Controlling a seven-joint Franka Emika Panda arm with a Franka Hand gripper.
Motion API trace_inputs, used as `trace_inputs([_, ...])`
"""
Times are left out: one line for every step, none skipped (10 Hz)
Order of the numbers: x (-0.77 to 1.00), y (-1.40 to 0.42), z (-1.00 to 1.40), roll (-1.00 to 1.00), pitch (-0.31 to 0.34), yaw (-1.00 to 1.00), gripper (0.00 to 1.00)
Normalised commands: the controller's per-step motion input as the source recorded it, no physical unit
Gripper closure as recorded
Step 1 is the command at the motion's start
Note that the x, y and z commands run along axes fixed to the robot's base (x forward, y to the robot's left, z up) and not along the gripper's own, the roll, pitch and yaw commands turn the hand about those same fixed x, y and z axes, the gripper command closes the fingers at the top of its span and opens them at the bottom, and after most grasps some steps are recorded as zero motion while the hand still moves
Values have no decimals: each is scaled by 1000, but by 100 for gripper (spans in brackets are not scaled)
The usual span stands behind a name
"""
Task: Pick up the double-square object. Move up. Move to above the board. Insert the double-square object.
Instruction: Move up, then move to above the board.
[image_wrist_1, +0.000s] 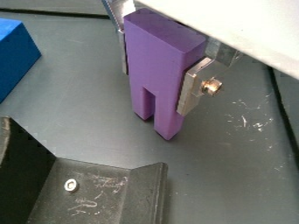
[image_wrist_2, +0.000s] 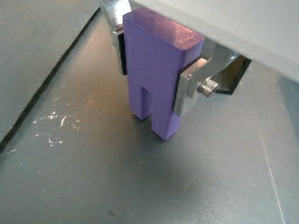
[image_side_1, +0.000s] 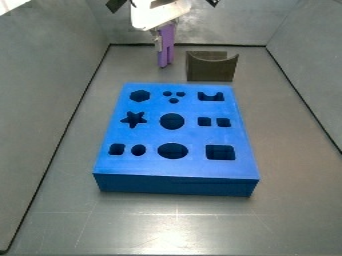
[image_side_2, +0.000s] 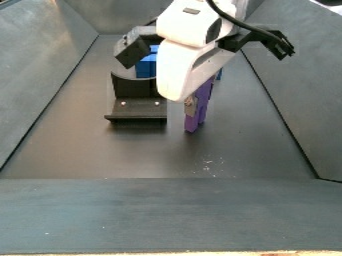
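The double-square object (image_wrist_1: 158, 61) is a light purple upright block with a slot that splits its lower end into two legs. My gripper (image_wrist_1: 158, 77) is shut on it, with a silver finger (image_wrist_1: 194, 87) pressed on each side. Both wrist views show this grip (image_wrist_2: 156, 74). In both side views the gripper (image_side_1: 164, 35) holds the block (image_side_1: 166, 50) upright at or just above the floor, beyond the far edge of the blue board (image_side_1: 174, 125) in one and in front of the board in the other. I cannot tell whether the legs touch the floor. The board's corner (image_wrist_1: 14, 52) shows in a wrist view.
The dark fixture (image_side_1: 210, 66) stands on the floor beside the held block, also seen close by in a wrist view (image_wrist_1: 82, 188) and in a side view (image_side_2: 134, 102). Grey sloping walls (image_side_1: 80, 90) enclose the floor. Scratches (image_wrist_2: 52, 122) mark the floor.
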Motion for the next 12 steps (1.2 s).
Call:
trace_inputs([0,0,267,0,0,0,100])
trace_inputs([15,61,232,8,8,-11,100])
trace_inputs([300,-269,1000,126,167,-91,100])
trace_inputs([303,-285,1000,113,205,-79,100])
trace_inputs([290,-269,1000,122,220,-37,100])
trace_inputs([281,-257,1000,135,199,-2,100])
trace_inputs([272,-253,1000,148,174,21,100])
trace_inputs([262,-243,1000,156,151,33,100])
trace_inputs([256,-234,1000,161,143,40,100])
trace_inputs([246,-225,1000,157,140,42,100])
trace_inputs([240,-216,1000,154,138,42,100])
trace_inputs([234,-209,1000,153,138,42,100])
